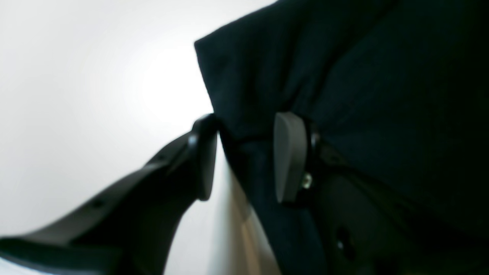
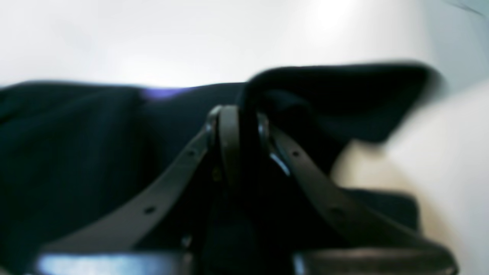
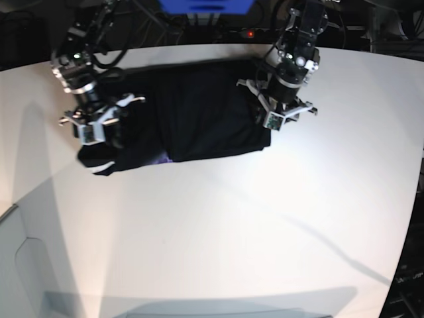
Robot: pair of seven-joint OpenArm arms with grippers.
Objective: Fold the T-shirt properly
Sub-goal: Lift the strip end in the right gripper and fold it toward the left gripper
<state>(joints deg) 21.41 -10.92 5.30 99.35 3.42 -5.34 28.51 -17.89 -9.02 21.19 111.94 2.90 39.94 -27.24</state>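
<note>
— Where is the shirt, relative to you?

— The large black cloth T-shirt (image 3: 192, 119) lies flattened across the far part of the white round-edged table (image 3: 265, 232), stretched between my two arms. My left gripper (image 1: 244, 156) is at one end of it: a fold of the black cloth runs straight between my two pads, which stand a moderate way apart, the grey pad (image 1: 290, 156) touching the fabric.

— And the other claw?

— My right gripper (image 2: 238, 126) is at the opposite end, jaws narrowed onto a bunched ridge of the same cloth, which rises up between them. A small patch of purple shows on the fabric just beyond it. That wrist view is blurred.
</note>
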